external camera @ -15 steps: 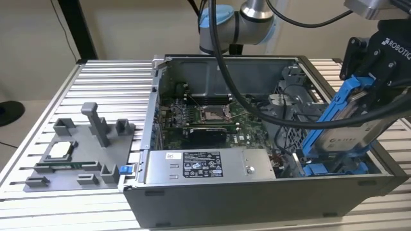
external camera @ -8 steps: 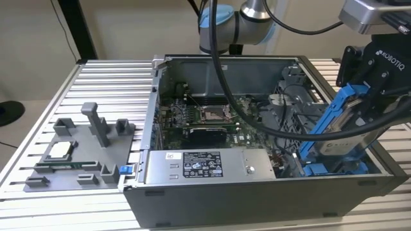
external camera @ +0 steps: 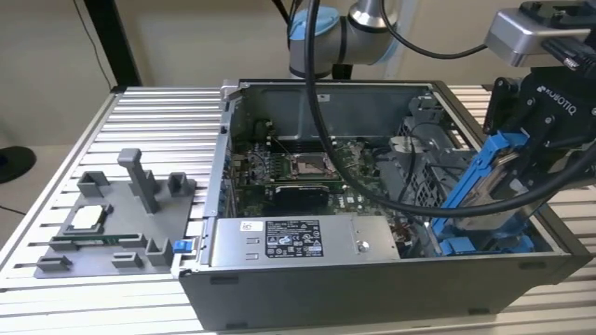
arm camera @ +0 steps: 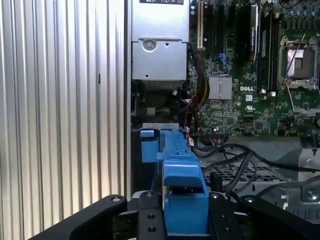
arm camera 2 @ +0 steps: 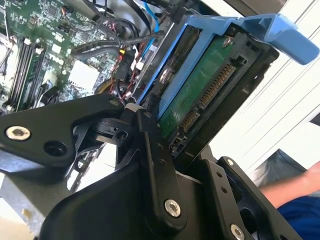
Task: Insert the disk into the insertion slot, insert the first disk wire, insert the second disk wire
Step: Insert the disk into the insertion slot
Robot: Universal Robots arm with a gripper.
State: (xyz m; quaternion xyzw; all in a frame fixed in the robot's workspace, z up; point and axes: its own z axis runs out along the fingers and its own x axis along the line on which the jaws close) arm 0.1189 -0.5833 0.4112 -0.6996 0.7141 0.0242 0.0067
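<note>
One step in hand: we held the blue-framed silver-grey disk (external camera: 470, 188) clamped in our black gripper (external camera: 523, 164), tilted above the blue-railed slot (external camera: 463, 246) of the grey case (external camera: 373, 293); squaring seemed needed.

You have the grey power-supply box (external camera: 298, 241) beside the green motherboard (external camera: 270, 171), and a grey fixture tray (external camera: 102, 248) on the slatted table (external camera: 158, 118) at the exterior view's left.

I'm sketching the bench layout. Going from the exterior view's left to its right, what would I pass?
Grey parts fixture → power-supply box → the disk, tilted in its blue carrier.
</note>
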